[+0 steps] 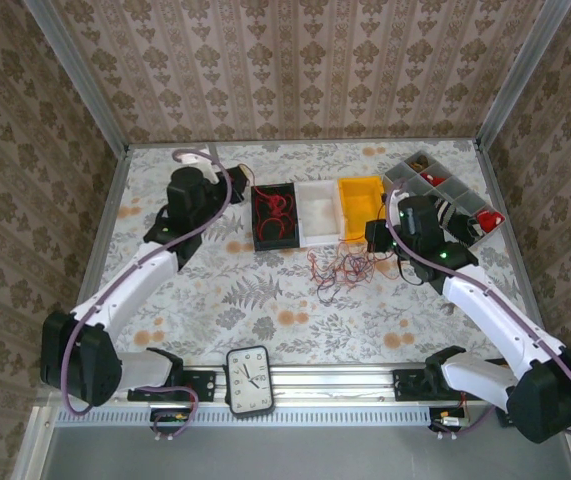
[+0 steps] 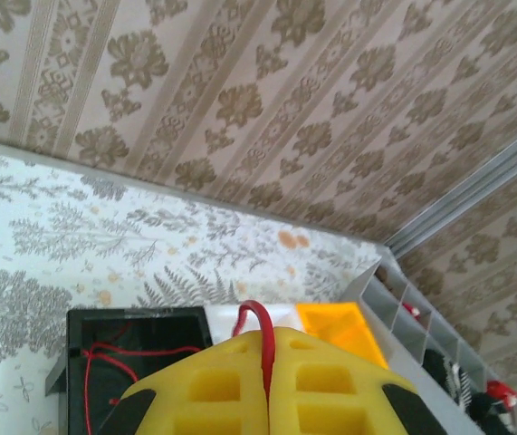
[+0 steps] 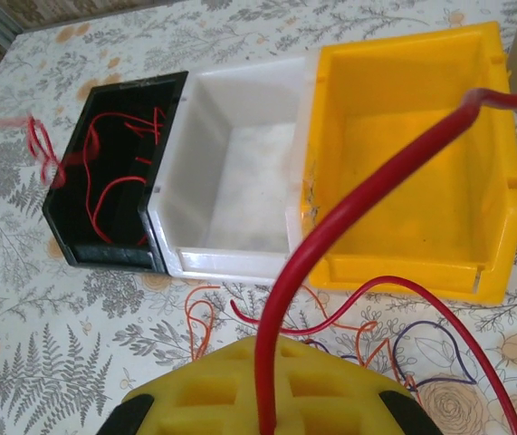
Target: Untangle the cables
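A loose tangle of red, orange and purple cables lies on the table in front of the bins. My right gripper hovers at its right edge. Its yellow fingers are shut on a thick red cable that arches up and off to the right over the yellow bin. Orange and purple strands lie beyond those fingers. My left gripper is at the black bin's far left corner, its fingers shut on a thin red cable that loops out from the tips.
Black bin holding red wires, white bin and yellow bin stand side by side mid-table. A grey divided organiser sits at the back right. A clock lies at the near edge. Patterned walls enclose the table.
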You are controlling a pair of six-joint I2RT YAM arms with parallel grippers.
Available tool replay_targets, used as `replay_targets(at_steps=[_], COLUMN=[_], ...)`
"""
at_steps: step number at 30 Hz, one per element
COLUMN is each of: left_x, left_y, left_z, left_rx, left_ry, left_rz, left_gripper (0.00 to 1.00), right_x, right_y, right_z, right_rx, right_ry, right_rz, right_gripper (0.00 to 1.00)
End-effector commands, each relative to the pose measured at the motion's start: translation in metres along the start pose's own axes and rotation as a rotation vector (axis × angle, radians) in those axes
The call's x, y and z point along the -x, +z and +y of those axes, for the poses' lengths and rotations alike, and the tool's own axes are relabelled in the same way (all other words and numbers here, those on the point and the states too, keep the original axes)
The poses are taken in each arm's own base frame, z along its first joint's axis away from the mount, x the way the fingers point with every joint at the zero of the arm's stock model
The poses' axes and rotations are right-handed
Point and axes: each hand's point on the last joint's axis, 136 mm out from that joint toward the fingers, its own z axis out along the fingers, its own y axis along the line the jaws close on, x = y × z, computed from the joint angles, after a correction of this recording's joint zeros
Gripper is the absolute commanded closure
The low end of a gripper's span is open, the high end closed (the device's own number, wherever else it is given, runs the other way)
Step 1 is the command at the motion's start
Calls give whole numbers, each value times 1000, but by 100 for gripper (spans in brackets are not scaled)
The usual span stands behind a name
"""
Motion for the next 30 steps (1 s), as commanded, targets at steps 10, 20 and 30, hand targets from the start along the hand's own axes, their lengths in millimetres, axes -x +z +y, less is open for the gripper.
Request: replay_targets(at_steps=[10,20,30], left_x=[-33,1,0], left_y=[28,12,17], left_z=[19,11,23], left_rx=[283,208,260], left_ry=[250,195,267], left_rz=[62,-106,-65], left_gripper=[100,100,100], right_x=[59,60,52], right_y=[-47,-45,-35], right_z=[20,19,21], right_rx=[31,28,51], right_ry=[-47,-38,-12], right_rz=[-162,-164,-140], right_gripper=[99,99,99])
